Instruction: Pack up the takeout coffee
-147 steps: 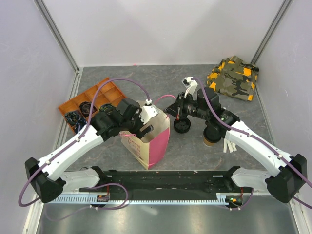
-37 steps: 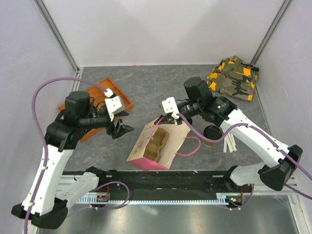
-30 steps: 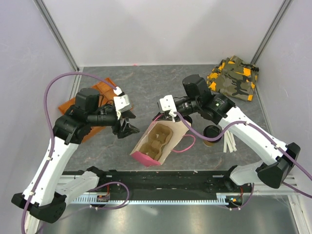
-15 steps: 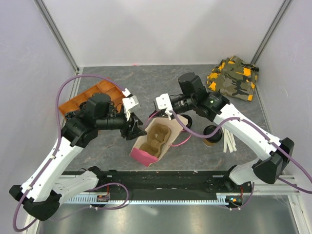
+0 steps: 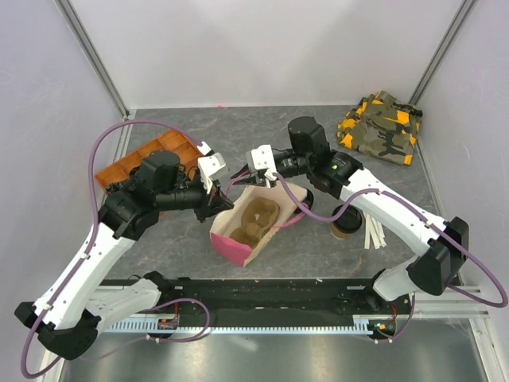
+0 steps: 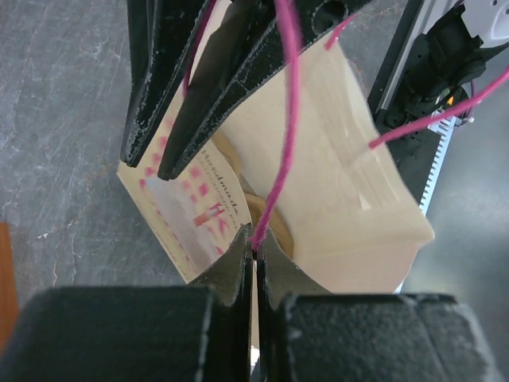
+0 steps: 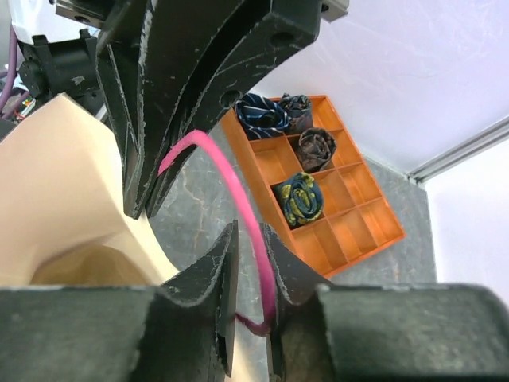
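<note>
Left gripper clamps the cream paper bag by its pink cord handle, right gripper sits slightly parted around the same handle.

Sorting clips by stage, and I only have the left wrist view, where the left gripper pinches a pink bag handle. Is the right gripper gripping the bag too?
Observer: In the right wrist view a pink handle cord passes through the right gripper, whose jaws stand slightly apart, not clamped on it.
Operator: And the coffee, is it in the bag?
Observer: No. In the top view the takeout coffee, lid on, stands on the table to the right of the paper bag, outside it.
</note>
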{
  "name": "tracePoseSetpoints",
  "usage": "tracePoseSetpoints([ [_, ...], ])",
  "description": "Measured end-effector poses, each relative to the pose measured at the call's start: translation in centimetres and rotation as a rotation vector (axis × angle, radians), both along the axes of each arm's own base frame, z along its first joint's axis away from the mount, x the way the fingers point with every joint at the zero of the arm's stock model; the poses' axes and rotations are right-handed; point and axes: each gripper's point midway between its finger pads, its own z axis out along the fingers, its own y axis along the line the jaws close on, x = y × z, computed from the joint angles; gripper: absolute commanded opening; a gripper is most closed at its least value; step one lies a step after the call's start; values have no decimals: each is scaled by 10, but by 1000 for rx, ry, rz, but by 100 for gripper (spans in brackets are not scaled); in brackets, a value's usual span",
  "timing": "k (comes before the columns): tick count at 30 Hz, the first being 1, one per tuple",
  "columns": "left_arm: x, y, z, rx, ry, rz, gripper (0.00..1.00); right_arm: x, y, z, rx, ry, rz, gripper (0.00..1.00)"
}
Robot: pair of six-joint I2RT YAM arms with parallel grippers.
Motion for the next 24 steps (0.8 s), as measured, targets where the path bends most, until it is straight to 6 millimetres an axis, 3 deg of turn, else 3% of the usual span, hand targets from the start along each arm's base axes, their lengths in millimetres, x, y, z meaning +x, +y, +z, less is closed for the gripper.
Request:
tracePoseSetpoints([
  [2, 1, 0, -4, 8, 13, 3, 2, 1, -1, -6, -2, 13, -10, 35],
  [3, 1, -1, -5, 10, 21, 5, 2, 0, -2, -10, -7, 22, -19, 53],
  [6, 3, -3, -16, 28, 58, 14, 2, 1, -11, -17, -23, 56, -68, 82],
  [8, 6, -5, -21, 35, 80, 22, 2, 5, -19, -13, -20, 80, -124, 86],
  [13, 14, -11, -25, 33, 109, 61, 2, 28, -56, 22, 44, 113, -322, 90],
  [17, 21, -8, -23, 35, 105, 110, 2, 29, -80, 50, 101, 118, -415, 81],
  [20, 28, -4, -17, 49, 83, 151, 2, 25, -85, 62, 125, 132, -429, 55],
  [21, 30, -3, -14, 49, 75, 161, 2, 26, -84, 63, 127, 134, -430, 41],
  [24, 36, 2, 2, 56, 40, 188, 2, 28, -84, 59, 115, 174, -434, 20],
])
